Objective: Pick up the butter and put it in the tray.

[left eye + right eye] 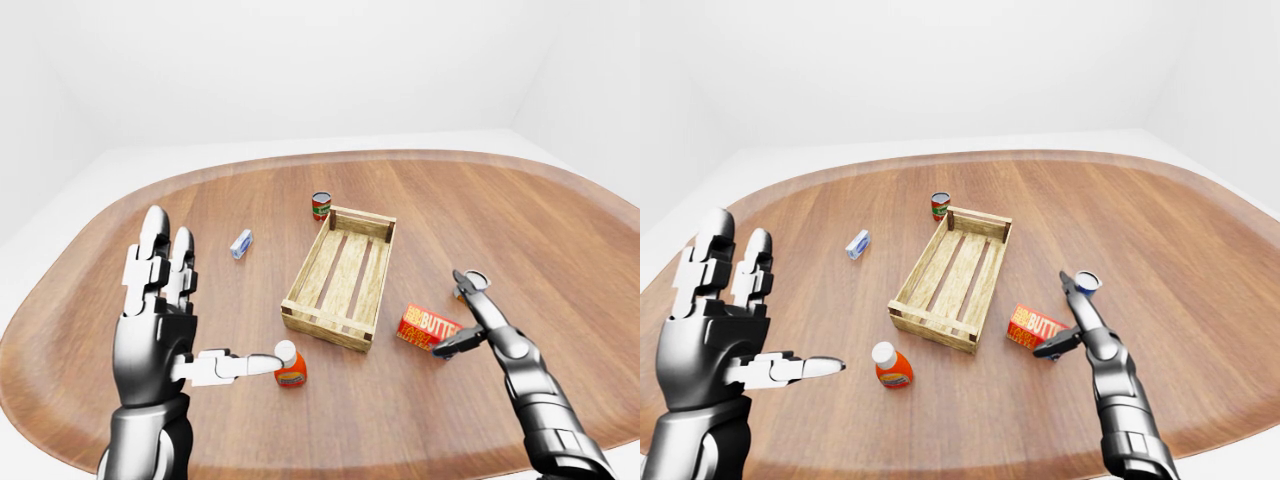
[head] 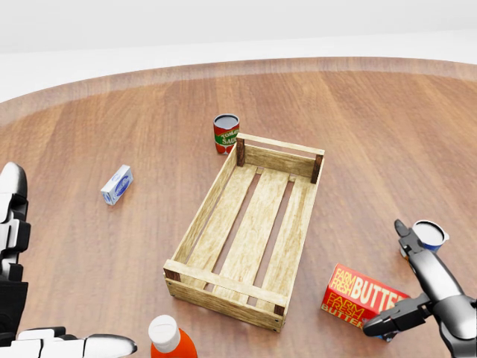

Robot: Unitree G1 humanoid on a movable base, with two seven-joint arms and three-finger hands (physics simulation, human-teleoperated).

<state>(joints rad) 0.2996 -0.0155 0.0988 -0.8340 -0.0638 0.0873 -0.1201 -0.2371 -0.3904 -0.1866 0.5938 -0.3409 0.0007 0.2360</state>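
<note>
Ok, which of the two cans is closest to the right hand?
The blue can, right beside the right hand; the red can stands beyond the tray's top end.

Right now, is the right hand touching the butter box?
Cannot tell. In the head view the right hand has its thumb tip overlapping the butter box at its lower right corner, but no view plainly shows contact or gap.

I see the red butter (image 2: 363, 299) box lying flat on the desk (image 2: 112, 253), just right of the empty slatted wooden tray (image 2: 253, 227).
</note>
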